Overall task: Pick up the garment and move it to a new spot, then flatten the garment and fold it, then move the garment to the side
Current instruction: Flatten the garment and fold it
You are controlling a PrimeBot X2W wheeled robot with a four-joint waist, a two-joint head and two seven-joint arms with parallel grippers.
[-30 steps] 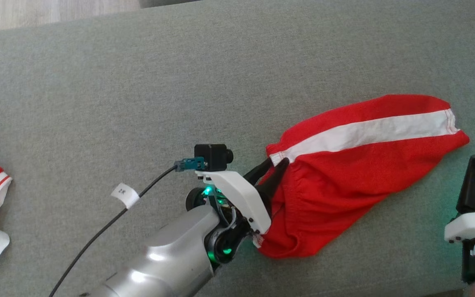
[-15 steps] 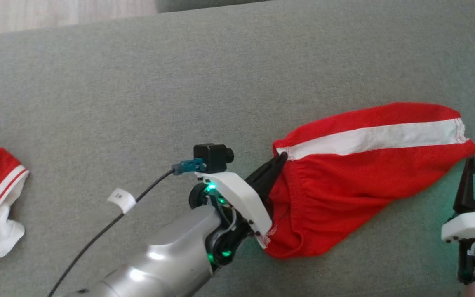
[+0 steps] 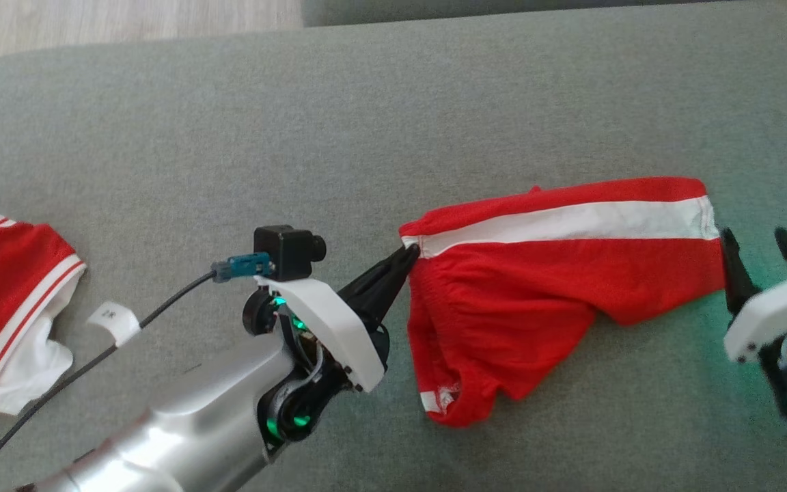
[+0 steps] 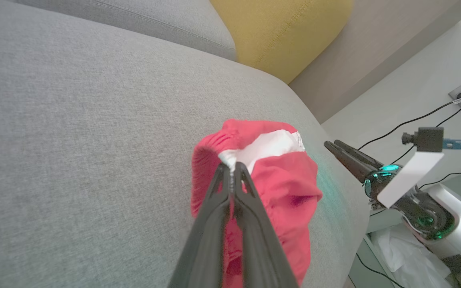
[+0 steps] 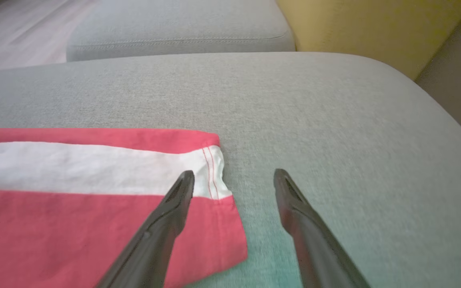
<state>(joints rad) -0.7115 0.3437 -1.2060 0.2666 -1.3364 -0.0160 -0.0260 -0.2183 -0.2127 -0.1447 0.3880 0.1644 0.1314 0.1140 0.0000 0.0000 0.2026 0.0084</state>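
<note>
Red shorts (image 3: pixel 544 273) with a white side stripe lie stretched across the grey sofa cushion (image 3: pixel 366 123), right of centre in the head view. Waistband end points to the left arm, leg hem to the right arm. Lower part under the waistband is bunched, a small white label showing at the bottom fold. Left gripper (image 3: pixel 410 254): fingers closed on the waistband corner where the stripe ends, cloth pinched between the tips. Right gripper (image 3: pixel 752 236): fingers spread wide, holding nothing, at the leg hem. In the right wrist view one finger sits over the hem corner and the other over bare cushion; can't tell whether it touches the cloth. A second red-and-white garment (image 3: pixel 4 307) lies at the cushion's far left, well apart.
</note>
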